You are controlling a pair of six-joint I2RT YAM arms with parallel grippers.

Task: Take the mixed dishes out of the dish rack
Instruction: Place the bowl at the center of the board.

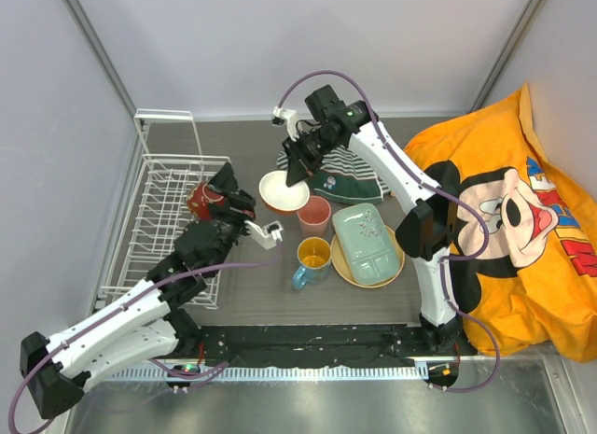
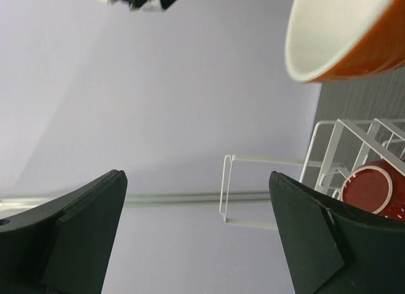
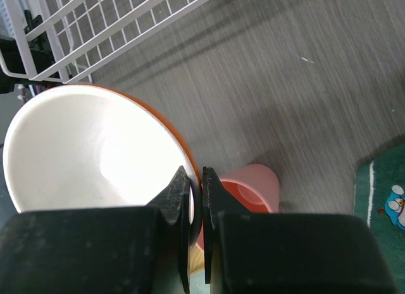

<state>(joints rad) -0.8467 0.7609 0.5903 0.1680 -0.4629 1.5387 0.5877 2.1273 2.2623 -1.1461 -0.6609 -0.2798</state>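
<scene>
My right gripper [image 1: 300, 170] is shut on the rim of the cream bowl [image 1: 283, 190], white inside and orange outside. It holds the bowl tilted between the dish rack [image 1: 166, 231] and the pink cup [image 1: 314, 215]. The right wrist view shows the gripper [image 3: 196, 180] pinching the bowl [image 3: 82, 148], with the cup [image 3: 253, 186] just beyond. My left gripper [image 1: 227, 197] is open and empty at the rack's right side, next to the dark red cup [image 1: 200, 202] in the rack. In the left wrist view the left gripper [image 2: 196, 231] stands wide, with the red cup [image 2: 373, 193] behind its right finger.
The orange-yellow mug [image 1: 312, 259] with a blue handle stands near the front. The pale green tray [image 1: 368, 243] lies on the tan plate [image 1: 397, 263]. A striped green-white cloth [image 1: 350, 184] lies behind them. A large orange printed cloth [image 1: 522, 219] covers the right side.
</scene>
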